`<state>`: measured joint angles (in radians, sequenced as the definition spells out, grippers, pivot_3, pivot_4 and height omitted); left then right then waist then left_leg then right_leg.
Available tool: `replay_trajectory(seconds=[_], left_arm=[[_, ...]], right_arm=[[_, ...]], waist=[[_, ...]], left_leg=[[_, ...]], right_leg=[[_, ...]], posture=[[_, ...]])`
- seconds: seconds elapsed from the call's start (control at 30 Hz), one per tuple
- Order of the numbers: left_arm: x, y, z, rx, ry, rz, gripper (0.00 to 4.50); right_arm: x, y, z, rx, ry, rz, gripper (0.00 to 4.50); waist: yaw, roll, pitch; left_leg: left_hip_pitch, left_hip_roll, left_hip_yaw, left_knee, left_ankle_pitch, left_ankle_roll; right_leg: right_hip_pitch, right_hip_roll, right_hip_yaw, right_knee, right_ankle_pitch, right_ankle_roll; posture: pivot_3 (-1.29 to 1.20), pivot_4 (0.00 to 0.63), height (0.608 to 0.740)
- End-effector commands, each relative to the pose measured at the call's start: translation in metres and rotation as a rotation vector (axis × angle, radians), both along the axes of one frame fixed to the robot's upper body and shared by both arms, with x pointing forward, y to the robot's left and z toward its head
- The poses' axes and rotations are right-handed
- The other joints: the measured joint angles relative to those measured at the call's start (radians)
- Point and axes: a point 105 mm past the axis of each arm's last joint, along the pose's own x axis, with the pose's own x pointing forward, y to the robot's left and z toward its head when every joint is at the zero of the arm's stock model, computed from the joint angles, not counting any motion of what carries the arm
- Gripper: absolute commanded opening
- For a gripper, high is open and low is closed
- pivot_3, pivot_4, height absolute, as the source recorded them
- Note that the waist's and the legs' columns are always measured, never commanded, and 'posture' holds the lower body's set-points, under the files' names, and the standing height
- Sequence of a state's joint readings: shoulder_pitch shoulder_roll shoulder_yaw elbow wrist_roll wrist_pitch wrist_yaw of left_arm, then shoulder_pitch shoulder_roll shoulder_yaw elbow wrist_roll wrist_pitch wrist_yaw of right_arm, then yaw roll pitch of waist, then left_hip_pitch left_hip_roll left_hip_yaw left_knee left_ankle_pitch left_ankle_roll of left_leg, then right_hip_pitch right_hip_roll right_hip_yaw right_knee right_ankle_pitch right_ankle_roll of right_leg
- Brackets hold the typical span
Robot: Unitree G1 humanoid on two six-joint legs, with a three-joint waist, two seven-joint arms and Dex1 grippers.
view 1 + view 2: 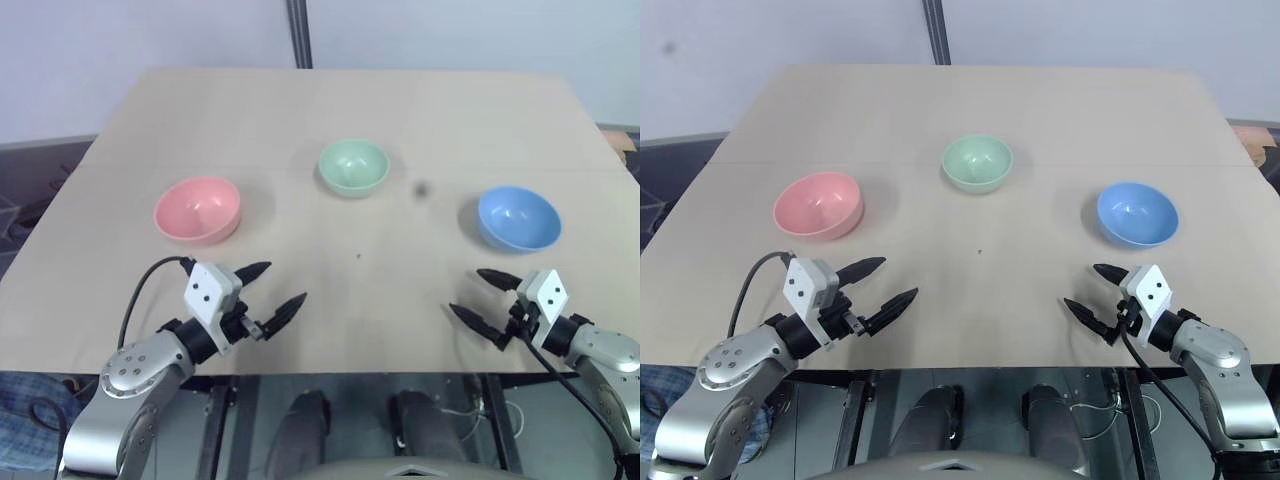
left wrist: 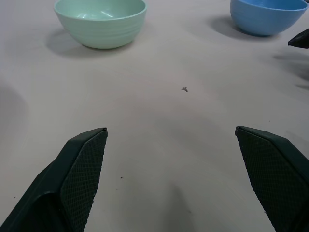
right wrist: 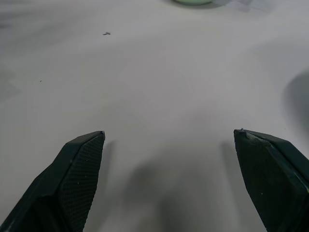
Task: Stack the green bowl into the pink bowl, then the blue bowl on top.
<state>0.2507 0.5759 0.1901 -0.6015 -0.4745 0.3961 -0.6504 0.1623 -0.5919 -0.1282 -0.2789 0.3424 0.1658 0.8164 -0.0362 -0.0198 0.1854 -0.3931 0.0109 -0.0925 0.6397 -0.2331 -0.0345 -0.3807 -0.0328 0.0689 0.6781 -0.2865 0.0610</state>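
Three small bowls stand apart on the beige table [image 1: 350, 100]. The pink bowl [image 1: 198, 210] is on the left, the green bowl [image 1: 353, 166] in the middle and farther back, the blue bowl [image 1: 518, 218] on the right. My left gripper [image 1: 275, 288] hovers open near the front edge, just in front of the pink bowl and empty. Over on the right, my right gripper [image 1: 478, 295] is open too, in front of the blue bowl, holding nothing. In the left wrist view the green bowl [image 2: 100, 21] and blue bowl [image 2: 265, 15] lie ahead of the fingers.
A small dark speck [image 1: 358, 257] marks the tabletop's centre. A grey post [image 1: 298, 32] rises behind the table's far edge. Cluttered floor shows off the left side, and the front edge runs just under both grippers.
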Motion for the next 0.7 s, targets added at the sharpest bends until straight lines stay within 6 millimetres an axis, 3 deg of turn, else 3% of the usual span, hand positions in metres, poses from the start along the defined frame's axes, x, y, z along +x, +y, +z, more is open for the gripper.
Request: replay_trajectory(seconds=[0.03,0.33,0.47,0.7], left_arm=[[-0.002,-0.005,0.007,-0.008,-0.034,-0.012,4.50],[0.000,-0.008,0.006,-0.012,-0.037,-0.012,4.50],[0.003,-0.006,0.006,-0.024,-0.031,-0.003,4.50],[0.009,-0.006,0.007,-0.025,-0.031,0.015,4.50]], right_arm=[[0.000,0.000,0.014,-0.007,-0.062,0.017,4.48],[0.001,0.003,0.022,0.012,-0.071,0.037,4.48],[-0.004,0.013,0.037,0.076,-0.087,0.100,4.48],[-0.012,0.038,0.082,0.252,-0.111,0.227,4.48]], waist=[[0.000,0.000,0.000],[0.000,0.000,0.000],[0.000,0.000,0.000],[0.001,0.000,0.000]], left_leg=[[0.000,0.000,0.000,0.000,0.000,0.000],[0.000,0.000,0.000,0.000,0.000,0.000],[0.000,0.000,0.000,0.000,0.000,0.000],[0.000,0.000,0.000,0.000,0.000,0.000]], right_leg=[[0.000,0.000,0.000,0.000,0.000,0.000],[0.000,0.000,0.000,0.000,0.000,0.000],[0.000,0.000,0.000,0.000,0.000,0.000],[0.001,0.000,0.000,0.000,0.000,0.000]], posture=[[0.00,0.150,0.740],[0.00,0.150,0.740],[0.00,0.150,0.740],[0.00,0.150,0.740]])
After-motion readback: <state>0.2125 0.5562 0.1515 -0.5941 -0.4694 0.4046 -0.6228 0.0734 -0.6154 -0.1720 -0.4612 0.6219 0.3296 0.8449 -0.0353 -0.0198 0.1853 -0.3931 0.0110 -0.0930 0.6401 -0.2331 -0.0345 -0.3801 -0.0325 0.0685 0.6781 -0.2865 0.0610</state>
